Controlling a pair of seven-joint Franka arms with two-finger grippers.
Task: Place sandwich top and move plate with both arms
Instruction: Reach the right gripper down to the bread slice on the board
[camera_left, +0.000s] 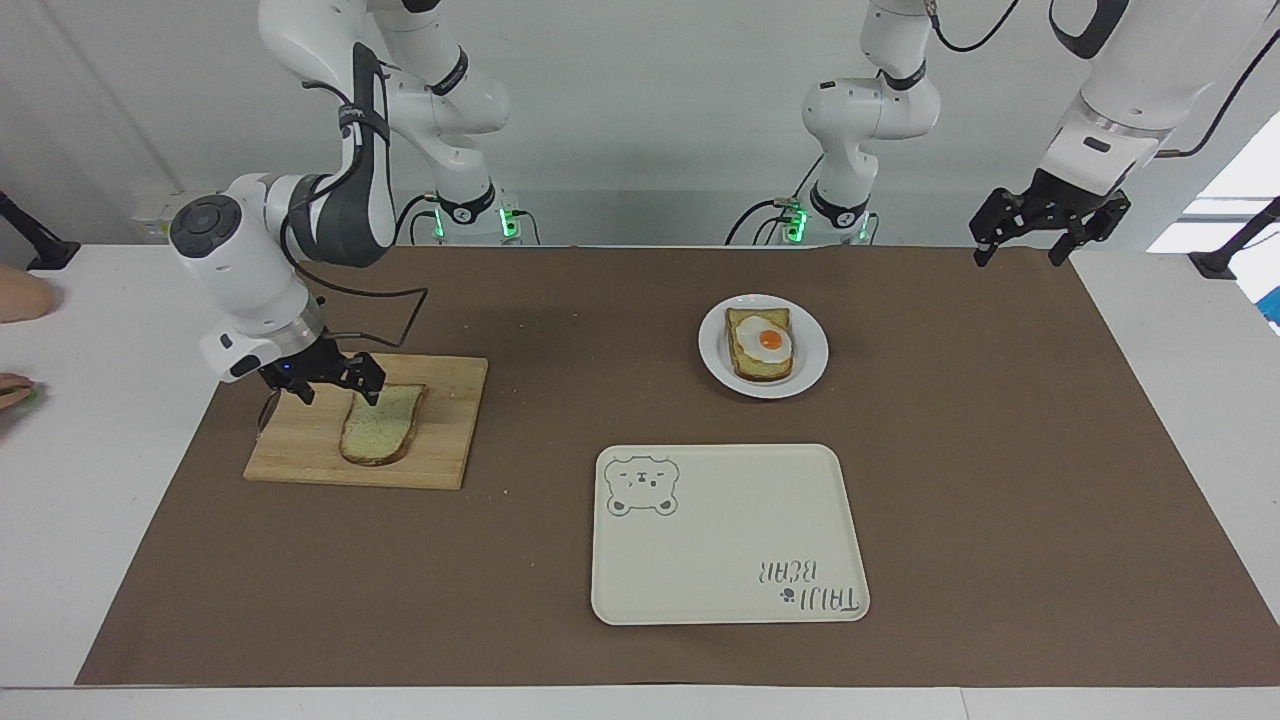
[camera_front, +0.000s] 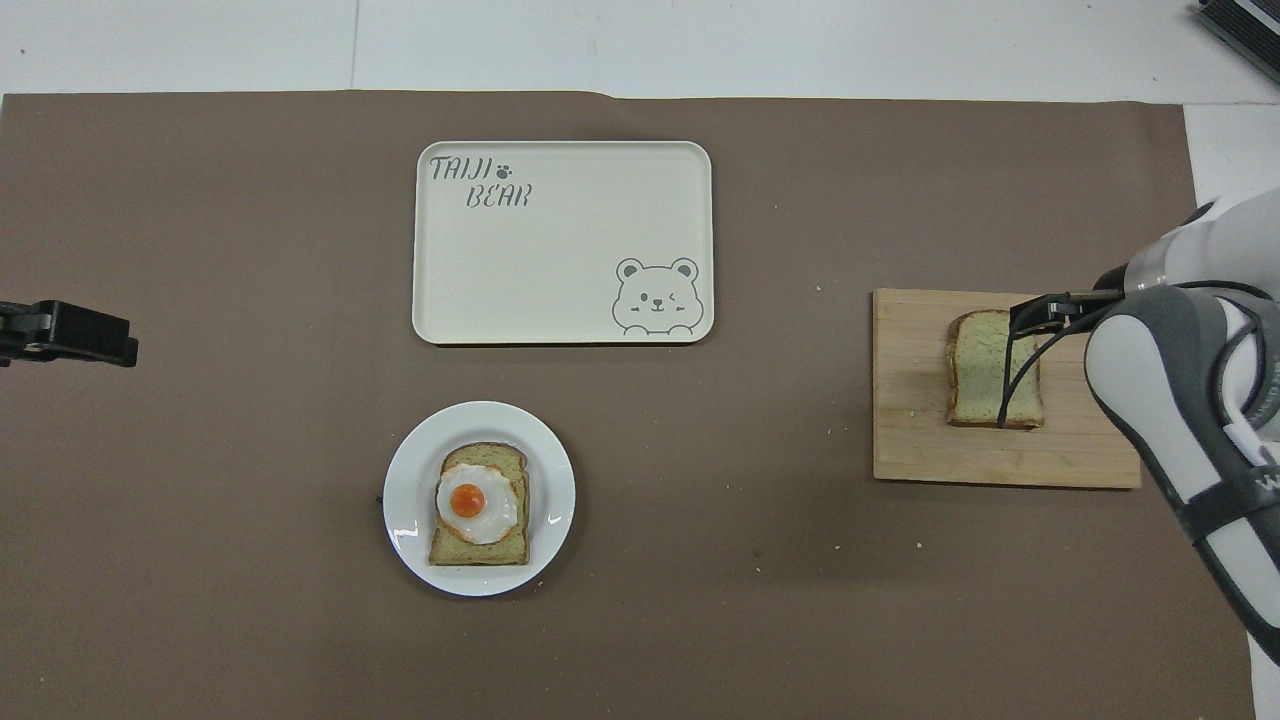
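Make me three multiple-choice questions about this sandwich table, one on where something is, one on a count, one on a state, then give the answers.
1. Where does the sandwich top lie?
A. on the wooden cutting board
B. on the bear tray
C. on the white plate

2. How many bread slices show?
A. one
B. two
C. three

3. How does the right gripper stand?
A. shut on the plate
B. open, low over the sandwich top's edge
C. open, over the tray

Answers:
1 A: the plain slice rests on the board.
2 B: the plain slice, plus the egg-topped slice on the plate.
3 B: its fingers are spread at the slice; the left gripper waits open at its own end of the table.
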